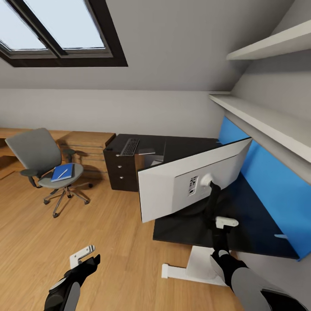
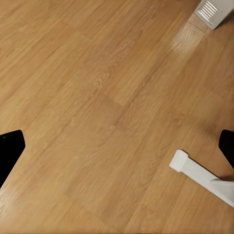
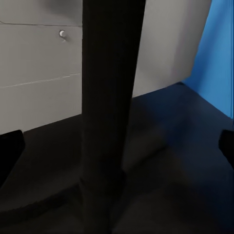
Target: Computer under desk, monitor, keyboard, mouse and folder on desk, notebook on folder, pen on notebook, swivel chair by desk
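The monitor [image 1: 190, 183] stands on the black desk [image 1: 259, 224] with its light grey back toward me. My right gripper [image 1: 219, 223] is open, its fingers wide on either side of the monitor's black stand pole [image 3: 109, 117]. Low at the left, my left gripper [image 1: 88, 257] hangs open over the wood floor [image 2: 97, 97]. The keyboard [image 1: 129, 147] lies on the desk's far wing. Far left, the swivel chair [image 1: 43, 162] carries the blue folder [image 1: 62, 172] with the white pen [image 1: 63, 173] on it. The mouse and notebook are on either side of the keyboard. A grey vented box [image 2: 212, 12], perhaps the computer, sits on the floor.
A blue back panel [image 1: 276, 185] and two wall shelves [image 1: 268, 121] run along the desk's right side. Dark drawers [image 1: 121, 170] close the desk's far end, beside a wooden dresser [image 1: 88, 149]. The desk's white foot [image 1: 177, 272] lies on the floor near me.
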